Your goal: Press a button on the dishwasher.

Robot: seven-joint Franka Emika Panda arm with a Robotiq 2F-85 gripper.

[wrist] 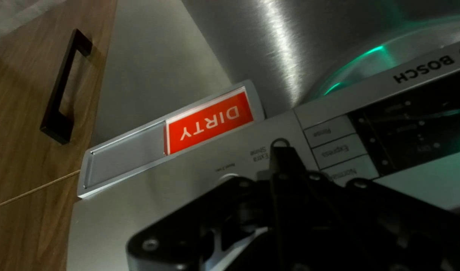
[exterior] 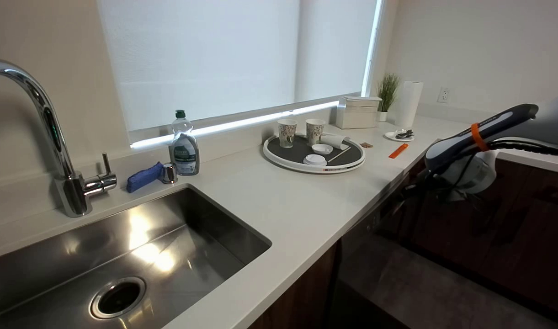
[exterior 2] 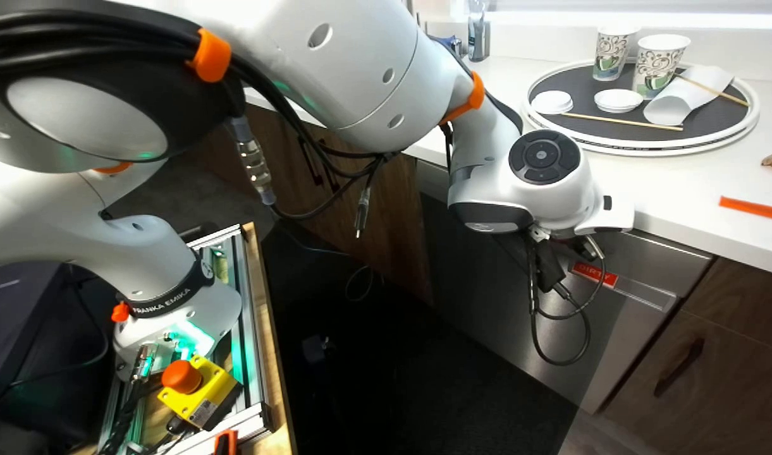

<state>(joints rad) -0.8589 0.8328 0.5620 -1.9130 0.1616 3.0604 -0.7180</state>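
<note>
Gripper (wrist: 283,154) clenched, jaws together; in the wrist view their tip overlaps a ring-shaped button (wrist: 280,143) by the inverted "Extra Shine" print (wrist: 259,153); contact cannot be told; dishwasher (exterior 2: 487,297), the steel Bosch front under the countertop (exterior 2: 667,199), carries that button and, just beside, a red DIRTY sign (wrist: 211,122); wood cabinet (wrist: 20,98) with black handle (wrist: 63,82) adjoins; round tray (exterior 2: 619,134) on the countertop holds two patterned cups (exterior 2: 656,66) and white lids (exterior 2: 618,99); farther off along it, in an exterior view, stand a white box (exterior: 357,114), a potted plant (exterior: 387,93) and a paper roll (exterior: 410,105).
</note>
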